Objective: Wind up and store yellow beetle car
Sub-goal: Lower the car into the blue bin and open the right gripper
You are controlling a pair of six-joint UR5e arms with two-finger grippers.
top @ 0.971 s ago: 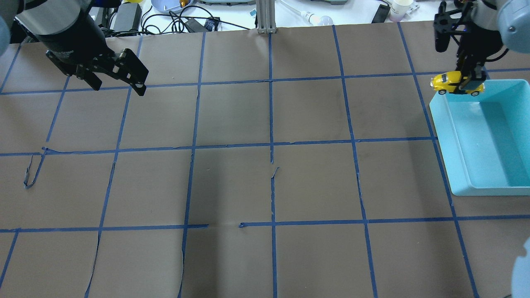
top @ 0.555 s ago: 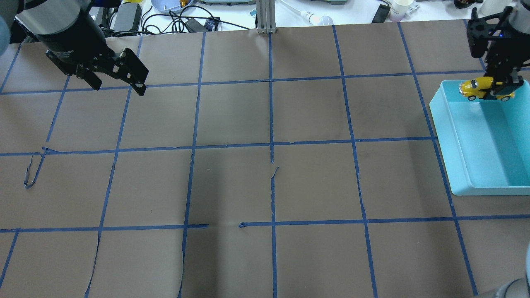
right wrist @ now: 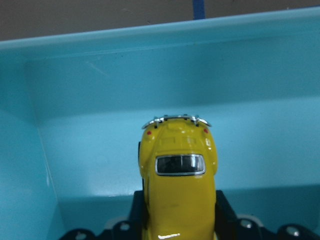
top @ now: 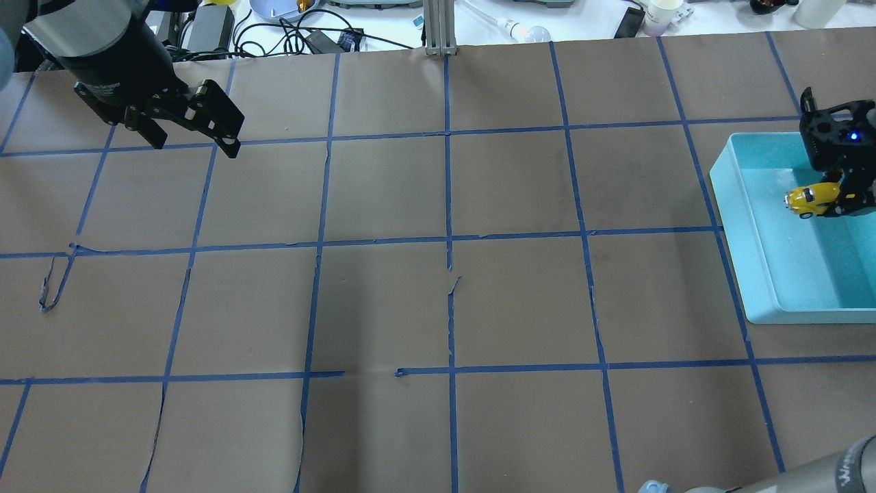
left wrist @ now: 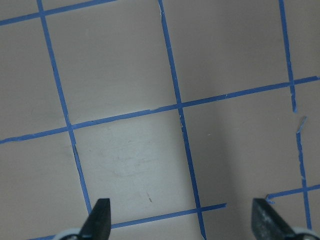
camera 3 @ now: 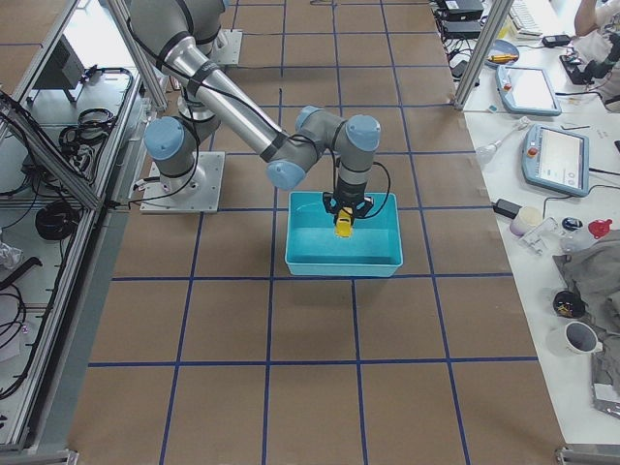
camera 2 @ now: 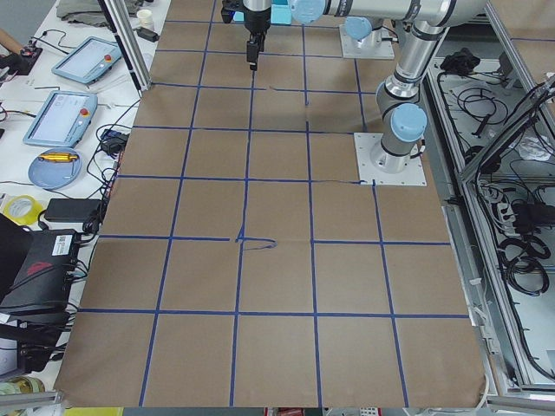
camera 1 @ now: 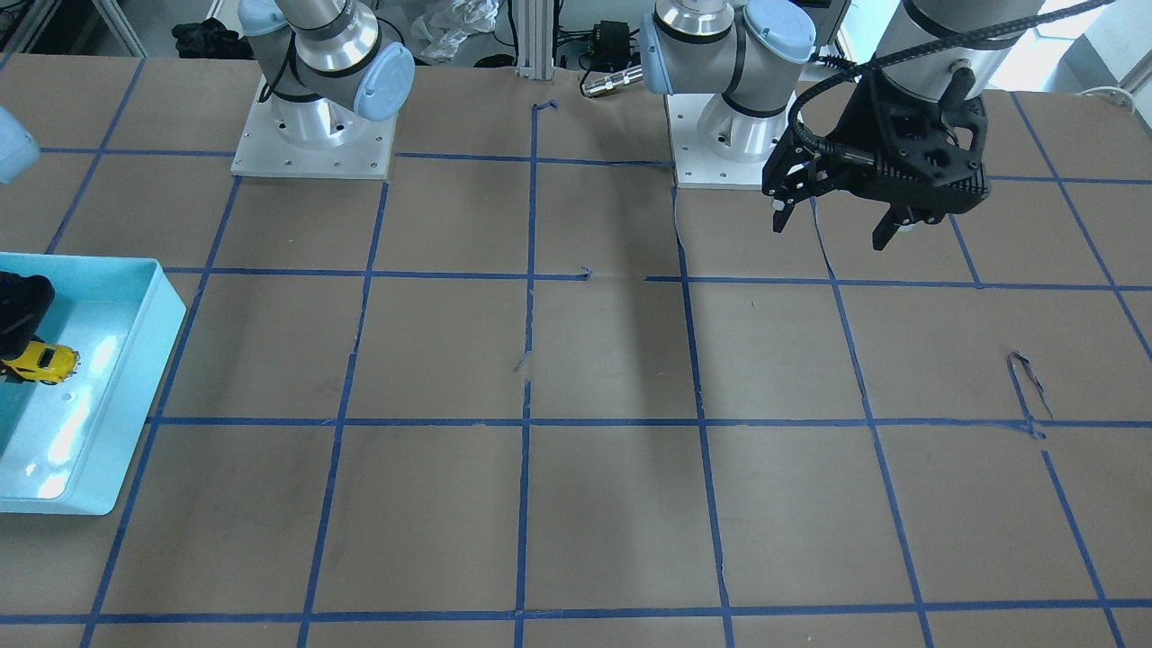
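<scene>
Right end effector (top: pixel 847 197), clamped on the yellow car (top: pixel 809 198), has carried it off the bin's far rim. It is now lower and well inside the teal bin (top: pixel 733 226). The car hangs over the bin floor, near the middle; can't tell if the wheels touch. Storing looks nearly done, with only the release left. Left end effector (top: pixel 197 140) is unchanged, jaws spread and empty above the far left of the worktop (top: pixel 445 294). No sign either way on the winding.
</scene>
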